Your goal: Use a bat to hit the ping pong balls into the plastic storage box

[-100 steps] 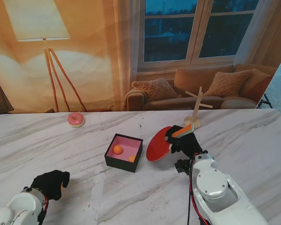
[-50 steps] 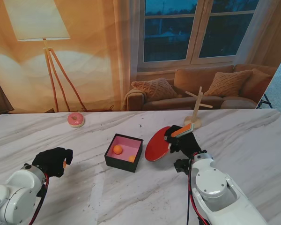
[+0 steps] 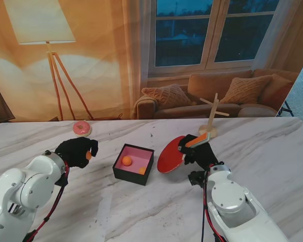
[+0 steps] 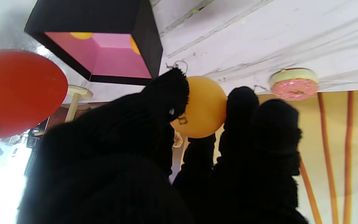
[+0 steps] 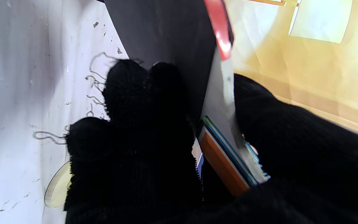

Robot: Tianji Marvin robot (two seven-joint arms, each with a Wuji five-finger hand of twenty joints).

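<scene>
Moving farther from the robot since a second ago, the left hand (image 3: pixel 79 152) now sits left of the black storage box (image 3: pixel 134 164), pinching an orange ball (image 4: pixel 203 106) between its fingertips. Two balls lie inside. The right hand (image 3: pixel 198 153) grips the red bat (image 3: pixel 171 157) beside the box.

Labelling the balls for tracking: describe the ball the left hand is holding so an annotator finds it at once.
Start at the black storage box with the pink inside, mid-table. To its left in the stand view is the black-gloved left hand; the orange ping pong ball is pinched between its fingertips. Unlike the two orange balls lying inside the box, this one is outside it and held.
</scene>
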